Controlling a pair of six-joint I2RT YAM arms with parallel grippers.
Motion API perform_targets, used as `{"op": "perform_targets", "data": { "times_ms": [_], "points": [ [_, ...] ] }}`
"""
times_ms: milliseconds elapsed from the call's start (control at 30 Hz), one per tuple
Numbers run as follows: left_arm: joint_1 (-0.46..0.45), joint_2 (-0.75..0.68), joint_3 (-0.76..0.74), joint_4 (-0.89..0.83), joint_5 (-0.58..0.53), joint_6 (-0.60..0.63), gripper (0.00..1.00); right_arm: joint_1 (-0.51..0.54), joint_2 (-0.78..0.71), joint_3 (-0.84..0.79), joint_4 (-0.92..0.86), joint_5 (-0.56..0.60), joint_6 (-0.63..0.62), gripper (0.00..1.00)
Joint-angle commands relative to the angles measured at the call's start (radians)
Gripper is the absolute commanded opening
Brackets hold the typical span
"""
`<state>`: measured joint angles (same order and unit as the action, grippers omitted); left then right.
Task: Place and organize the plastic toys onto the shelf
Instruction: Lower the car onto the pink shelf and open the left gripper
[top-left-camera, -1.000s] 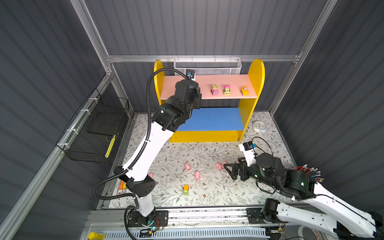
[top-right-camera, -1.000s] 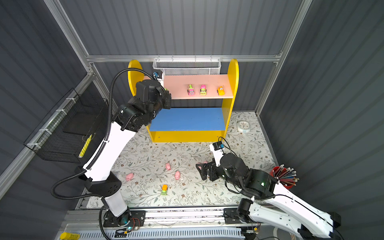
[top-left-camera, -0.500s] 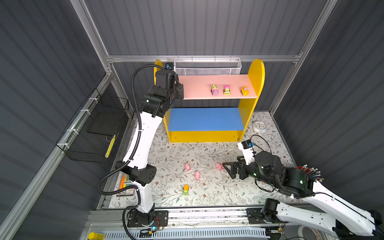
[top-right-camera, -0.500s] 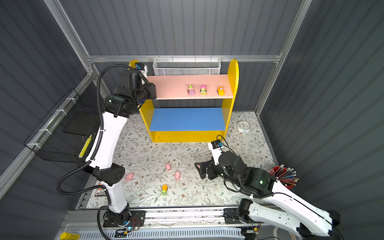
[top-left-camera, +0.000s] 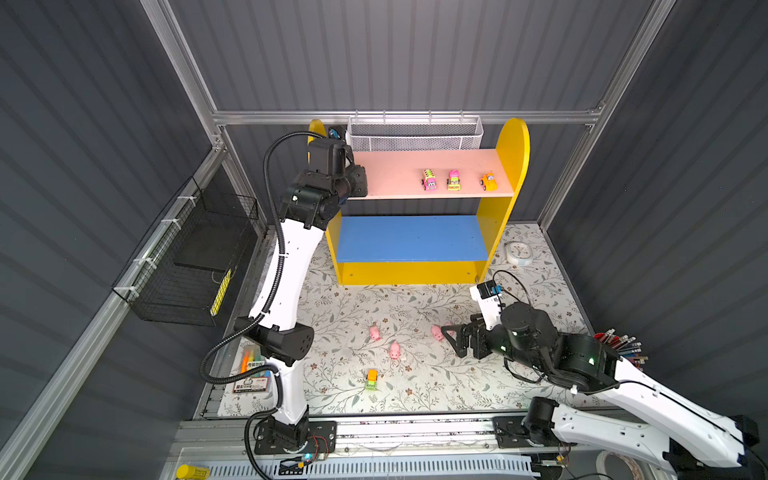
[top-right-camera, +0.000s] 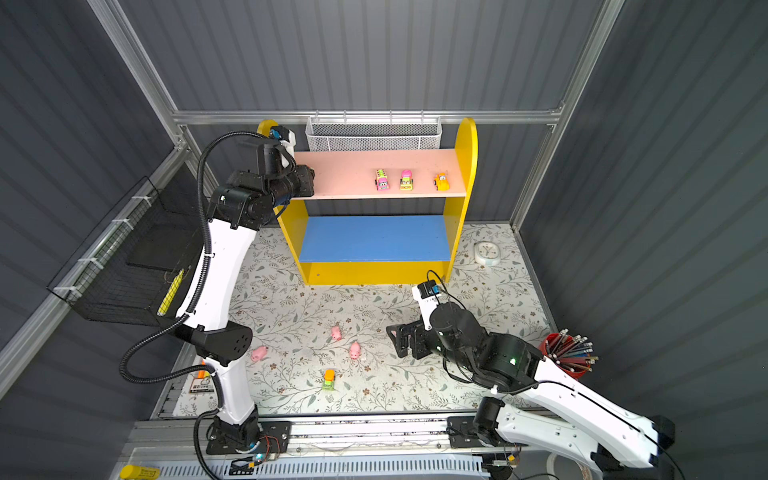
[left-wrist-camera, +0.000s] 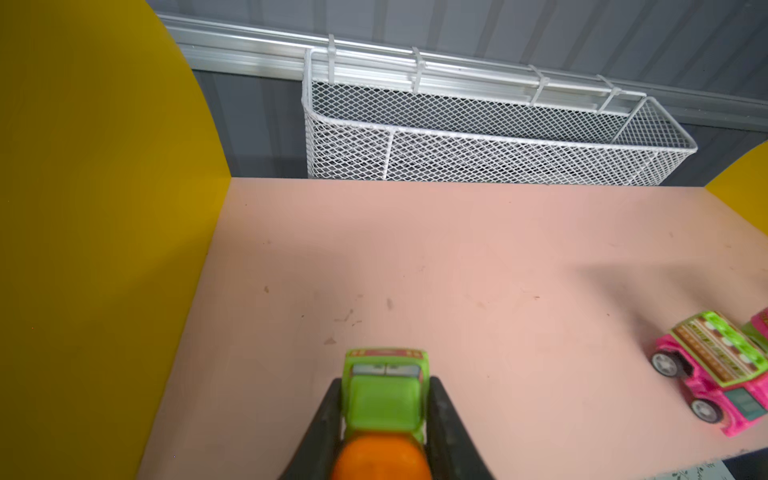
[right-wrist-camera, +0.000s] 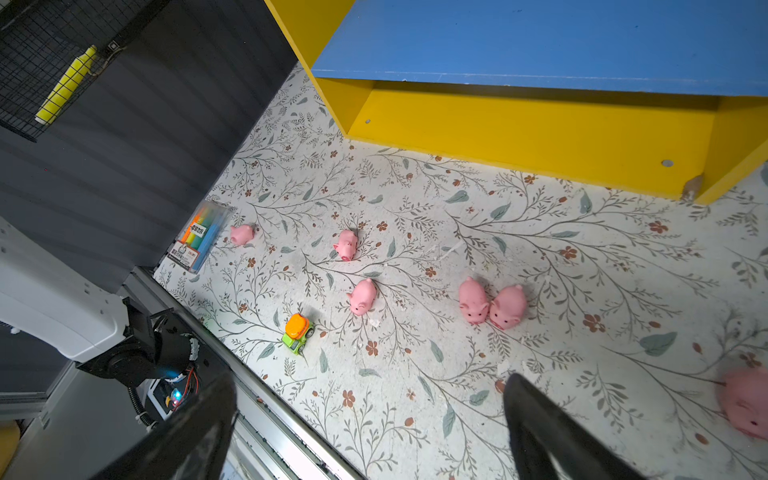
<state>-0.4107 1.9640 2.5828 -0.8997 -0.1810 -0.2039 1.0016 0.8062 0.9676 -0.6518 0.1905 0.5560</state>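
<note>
a: what's hard to see?
b: your left gripper (left-wrist-camera: 384, 384) is cut off at the frame edge, pinching a glossy green-and-orange toy truck (left-wrist-camera: 384, 409) over the smooth pink upper board (left-wrist-camera: 457, 249) of the shelf (top-left-camera: 515, 158). wheels touching it? can't tell.
a: right side?
b: your right gripper (right-wrist-camera: 365, 399) stands spread wide above the floral mat (right-wrist-camera: 582, 257). one pink pig (right-wrist-camera: 748, 403) is blurred and cropped; two rounded pigs (right-wrist-camera: 473, 301) touch flank to flank.

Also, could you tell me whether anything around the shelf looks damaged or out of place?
The shelf has a chipped patch at a lower front corner, brown showing through the yellow. Nothing else stands out.
</note>
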Motion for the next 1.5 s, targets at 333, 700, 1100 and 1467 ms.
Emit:
{"op": "perform_targets", "data": {
  "times_ms": [333, 700, 1100, 1467],
  "points": [
    [0.006, 0.023, 0.008, -0.021, -0.004, -0.018, 0.28, 0.002, -0.011, -0.051, 0.027, 0.010, 0.022, 0.99],
    [0.006, 0.041, 0.017, -0.028, -0.014, -0.035, 0.29, 0.002, -0.018, -0.067, 0.029, 0.009, 0.023, 0.99],
    [0.006, 0.041, 0.007, -0.025, -0.023, -0.032, 0.33, 0.000, -0.015, -0.070, 0.032, 0.013, 0.017, 0.99],
    [0.006, 0.047, 0.008, -0.014, -0.013, -0.032, 0.36, -0.005, -0.018, -0.055, 0.020, 0.034, 0.007, 0.99]
  ]
}}
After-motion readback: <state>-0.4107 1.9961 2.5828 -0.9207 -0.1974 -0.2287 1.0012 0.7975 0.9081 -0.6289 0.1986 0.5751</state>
